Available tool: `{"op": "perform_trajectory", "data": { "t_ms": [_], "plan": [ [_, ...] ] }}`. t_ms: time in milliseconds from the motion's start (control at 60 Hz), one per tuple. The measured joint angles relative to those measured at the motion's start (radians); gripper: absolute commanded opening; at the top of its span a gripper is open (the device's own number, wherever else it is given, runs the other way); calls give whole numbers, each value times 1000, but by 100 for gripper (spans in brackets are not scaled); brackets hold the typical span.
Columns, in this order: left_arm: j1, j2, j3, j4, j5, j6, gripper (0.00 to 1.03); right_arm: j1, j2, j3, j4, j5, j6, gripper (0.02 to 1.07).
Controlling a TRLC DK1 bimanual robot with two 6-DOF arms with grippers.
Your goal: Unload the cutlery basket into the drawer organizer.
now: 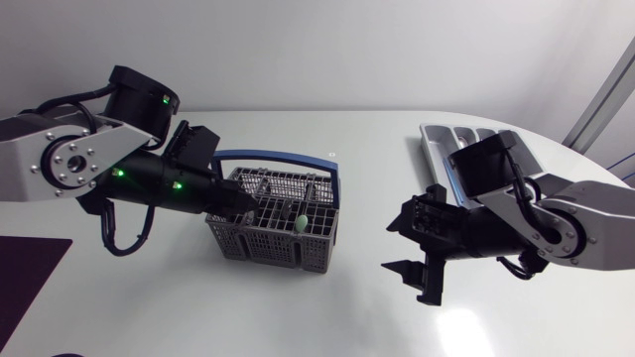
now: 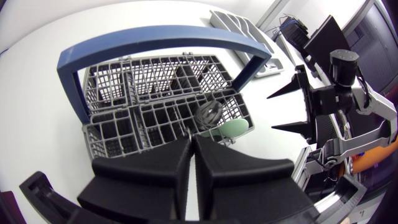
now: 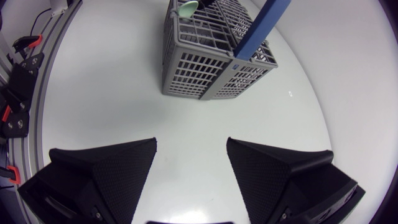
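– Nearest the front edge of the surface [image 1: 327,317]: right pincer [image 3: 191,146], fingers spread wide, bare white top showing between them. Touching nothing.

– Which way does it point?

– Toward the cutlery basket [image 1: 273,223], but well apart from it. The right arm comes in from the right side.

– And the basket itself?

– Mid-surface, upright. Grey grid walls, with a blue handle [image 1: 278,157] arching over the top. In the compartment on the side toward the right arm lies a pale green rounded piece [image 2: 233,129], probably a spoon bowl. Just beside it is a small metal item [image 2: 210,113], too tangled in the grid to name.

– Left pincer?

– The left pincer [image 2: 191,138] is over the basket, coming from the left side, fingers pressed together with only a thin seam between them. The tips sit at the basket's rim, close to the green piece. Whether they pinch anything can't be told.

– Farther back?

– The drawer organizer [image 1: 466,134], a light grey tray with long compartments, lies at the far right of the surface, well apart from the basket. Its near end is hidden behind the right arm.
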Motion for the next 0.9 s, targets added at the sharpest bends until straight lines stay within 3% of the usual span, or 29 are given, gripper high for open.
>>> {"op": "perform_trajectory", "data": {
  "t_ms": [900],
  "plan": [
    [-6,-209,54,-88,-4,-38,4,44,-159,0,-87,3,14,83]
  ]
}}
